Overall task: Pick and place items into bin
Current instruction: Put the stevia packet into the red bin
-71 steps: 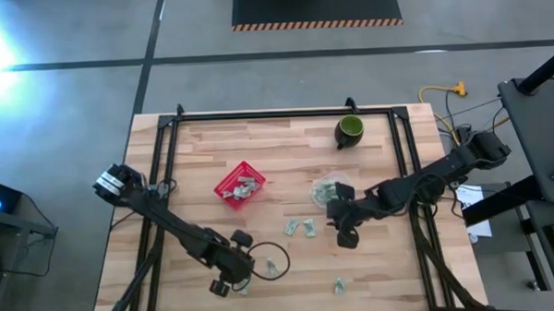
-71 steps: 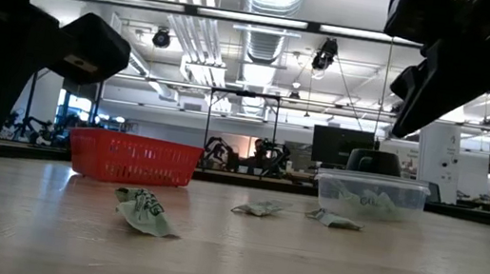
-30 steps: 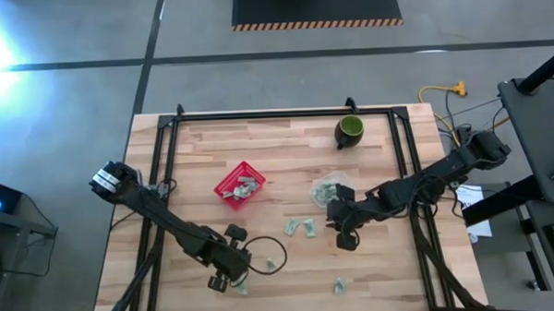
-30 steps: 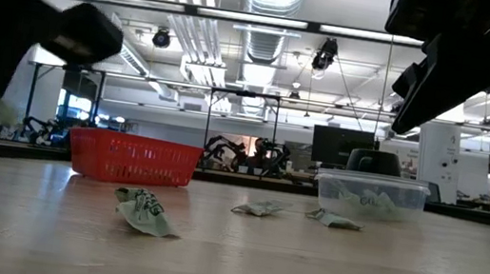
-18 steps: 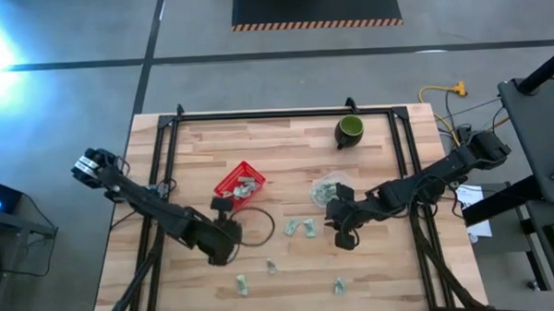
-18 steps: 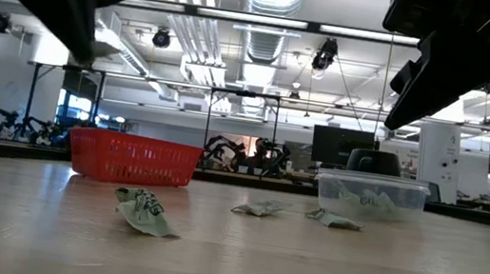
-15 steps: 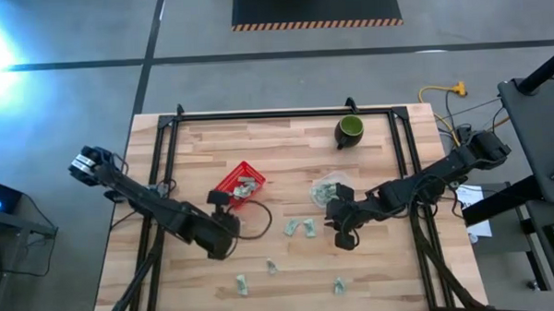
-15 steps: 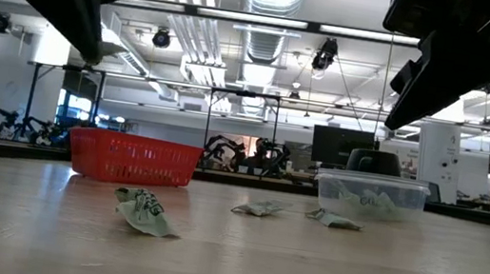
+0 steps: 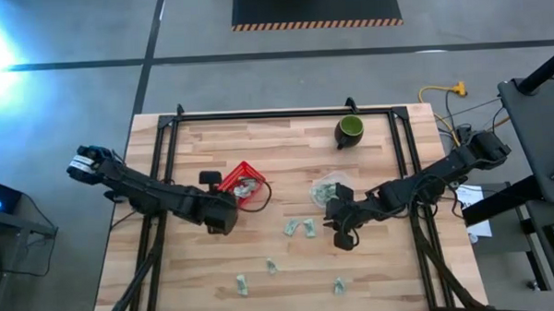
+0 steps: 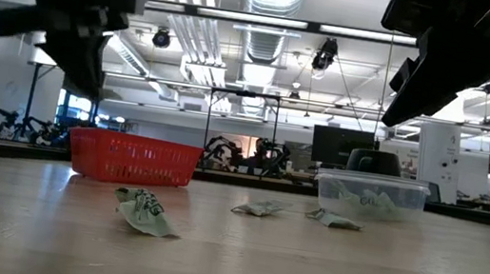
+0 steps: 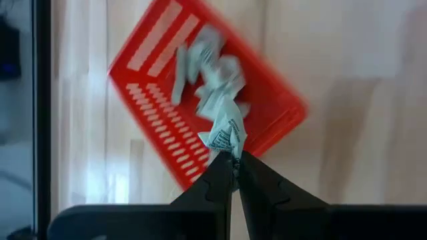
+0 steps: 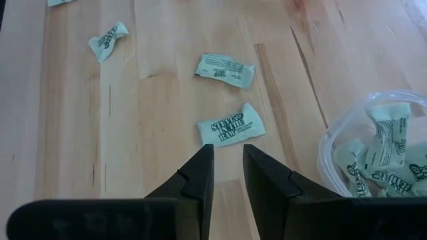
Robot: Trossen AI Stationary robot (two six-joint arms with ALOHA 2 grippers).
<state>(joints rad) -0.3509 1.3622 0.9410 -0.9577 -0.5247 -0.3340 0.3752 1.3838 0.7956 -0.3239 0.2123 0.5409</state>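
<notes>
**Carrying one wrapped piece to the red basket**

Pincer number one, my left (image 11: 233, 170), is pinched tight on a small pale green-and-white crinkly wrapped piece (image 11: 225, 133), which sticks out beyond the fingertips. From the wrist camera the piece hangs above the near edge of the red slotted plastic basket (image 11: 155, 113), and several more wrapped pieces (image 11: 203, 70) already lie inside it. From above, my left pincer (image 9: 225, 209) sits just beside the basket (image 9: 233, 179), at its edge rather than over its middle.

To do this well, I judge I should move further over the basket's floor before letting go, so the piece falls inside and not across the rim or onto the wooden table (image 9: 287, 164). A light crinkly wrapper may cling to a finger, so a full opening seems wiser than a slight one.

My right pincer (image 12: 227, 170) waits with its fingers narrowly parted and nothing between them, above a loose wrapped piece printed with green lettering (image 12: 231, 126). Another flat piece (image 12: 225, 69) and a twisted one (image 12: 109, 39) lie farther off, and a clear plastic tub with more pieces (image 12: 373, 150) stands beside it.

Loose pieces near the table's front edge (image 9: 242, 285) are well apart from the basket, and the dark green cup (image 9: 349, 130) stands at the far side.
</notes>
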